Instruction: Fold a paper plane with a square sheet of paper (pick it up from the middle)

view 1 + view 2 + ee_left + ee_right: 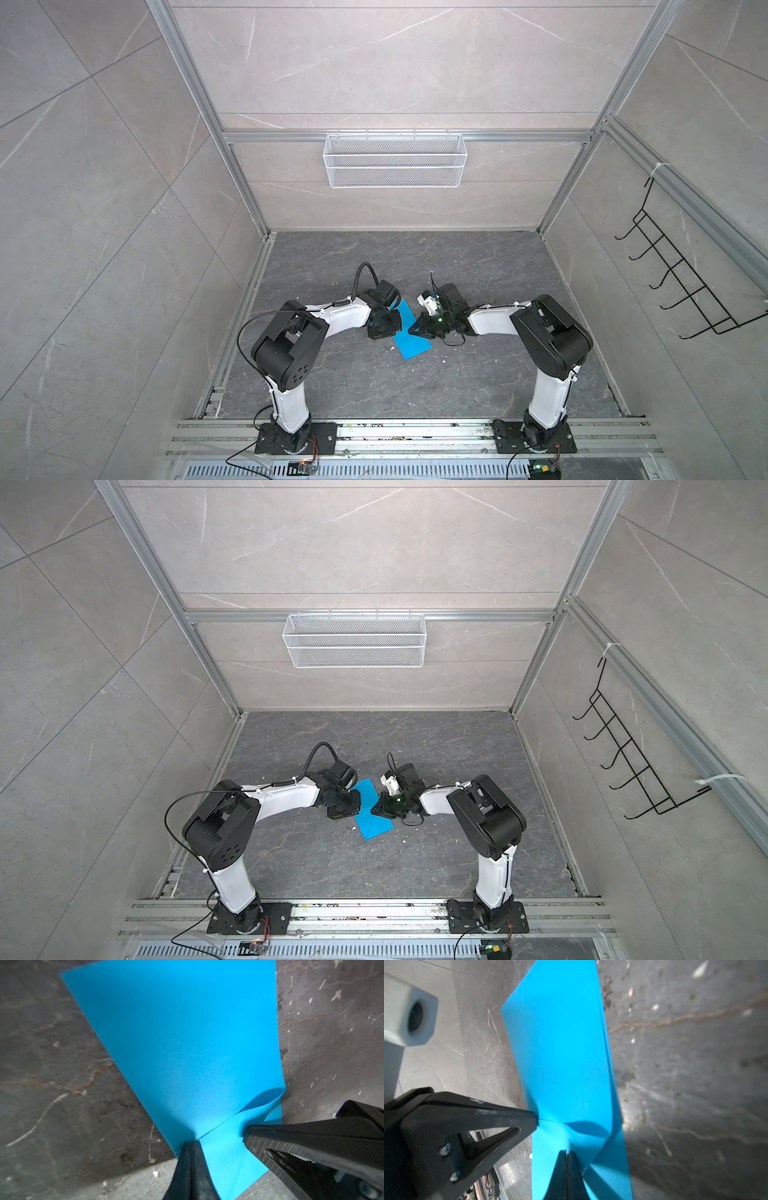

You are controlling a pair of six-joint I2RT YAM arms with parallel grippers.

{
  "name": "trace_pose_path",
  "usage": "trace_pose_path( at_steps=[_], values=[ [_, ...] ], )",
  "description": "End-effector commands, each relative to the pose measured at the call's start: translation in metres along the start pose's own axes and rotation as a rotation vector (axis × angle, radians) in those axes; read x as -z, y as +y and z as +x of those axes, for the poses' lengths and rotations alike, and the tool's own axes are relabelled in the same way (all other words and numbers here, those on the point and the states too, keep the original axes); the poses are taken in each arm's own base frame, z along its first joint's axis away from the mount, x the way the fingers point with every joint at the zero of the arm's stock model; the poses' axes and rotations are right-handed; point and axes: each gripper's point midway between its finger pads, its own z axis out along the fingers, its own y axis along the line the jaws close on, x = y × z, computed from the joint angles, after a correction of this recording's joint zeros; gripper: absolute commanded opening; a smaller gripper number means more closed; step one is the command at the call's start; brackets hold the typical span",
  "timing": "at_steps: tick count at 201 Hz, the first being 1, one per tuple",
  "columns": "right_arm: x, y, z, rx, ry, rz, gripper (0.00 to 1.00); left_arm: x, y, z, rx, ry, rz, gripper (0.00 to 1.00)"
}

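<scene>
The square sheet of paper [412,345] [374,825] is bright blue and partly folded over on itself. It lies on the dark table between the two arms. My left gripper [399,327] [358,806] [192,1143] is shut, its tip down on the sheet's edge where a crease starts [536,1120]. My right gripper [412,330] [373,810] [566,1152] is shut too, its tip [247,1132] resting on the paper [187,1053] [562,1053] from the opposite side, next to a raised flap. No paper plane shows in any view.
A white mesh basket [395,160] hangs on the back wall. A black wire hook rack [685,286] sticks out from the right wall. Small white crumbs [402,360] dot the table near the paper. Aluminium rails [415,432] run along the front edge by the arm bases.
</scene>
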Motion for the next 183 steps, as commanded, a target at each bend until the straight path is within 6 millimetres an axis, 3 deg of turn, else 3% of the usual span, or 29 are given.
trace_pose_path(
  at_steps=[1, 53, 81, 105, 140, 183],
  values=[
    [-0.004, -0.012, 0.001, -0.033, 0.002, 0.042, 0.02, -0.007, 0.035, 0.016, -0.007, 0.061, -0.152, 0.00],
    [-0.007, -0.045, 0.018, -0.111, 0.021, 0.158, 0.02, 0.025, -0.004, -0.012, -0.030, -0.038, -0.043, 0.00],
    [-0.007, -0.056, 0.024, -0.155, 0.026, 0.194, 0.01, 0.045, -0.028, -0.016, -0.002, -0.107, 0.046, 0.14],
    [-0.009, -0.063, 0.029, -0.192, 0.035, 0.215, 0.01, 0.049, -0.043, -0.002, 0.039, -0.135, 0.113, 0.24],
    [-0.011, -0.074, 0.035, -0.235, 0.047, 0.249, 0.01, 0.043, -0.061, 0.029, 0.054, -0.118, 0.169, 0.27],
    [-0.012, -0.083, 0.040, -0.266, 0.055, 0.281, 0.01, 0.021, -0.056, 0.057, 0.053, -0.050, 0.132, 0.25]
  ],
)
